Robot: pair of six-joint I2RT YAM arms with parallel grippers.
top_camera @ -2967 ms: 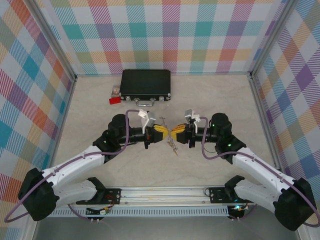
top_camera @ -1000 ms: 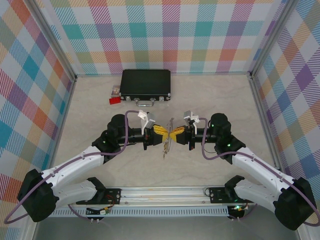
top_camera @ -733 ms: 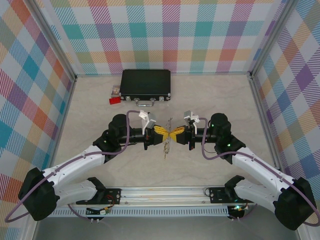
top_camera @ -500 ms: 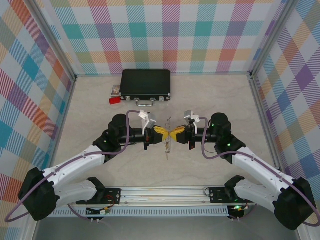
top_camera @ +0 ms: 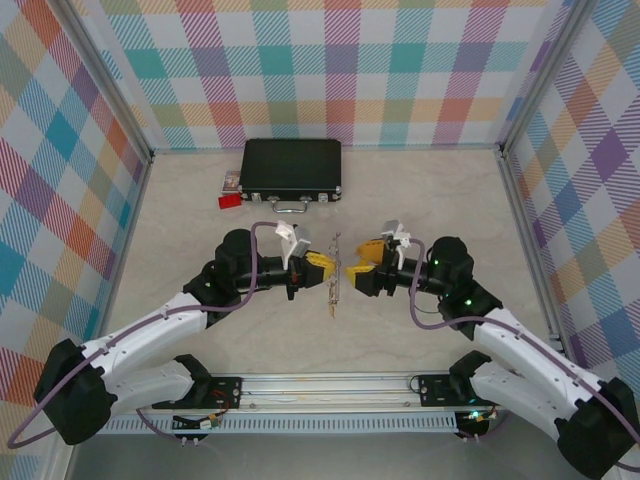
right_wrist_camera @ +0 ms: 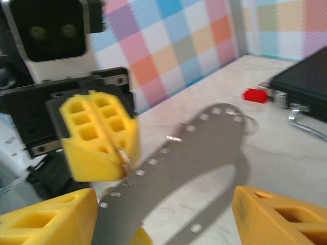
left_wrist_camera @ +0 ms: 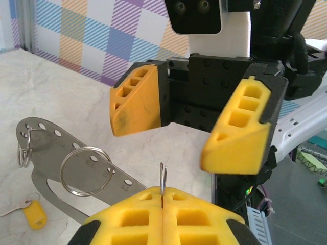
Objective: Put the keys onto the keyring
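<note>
Midair, the left gripper is clenched on the keyring, pinching one of its thin wire rings between the pads. The grey loop hangs down and away from the pads, clear of the table. Straight ahead, the right gripper faces it with its jaws spread wide, released and gripping nothing. A key shows beyond the keyring's far end; whether it hangs from it I cannot tell.

Right end effector opened, backed off keyring
</note>
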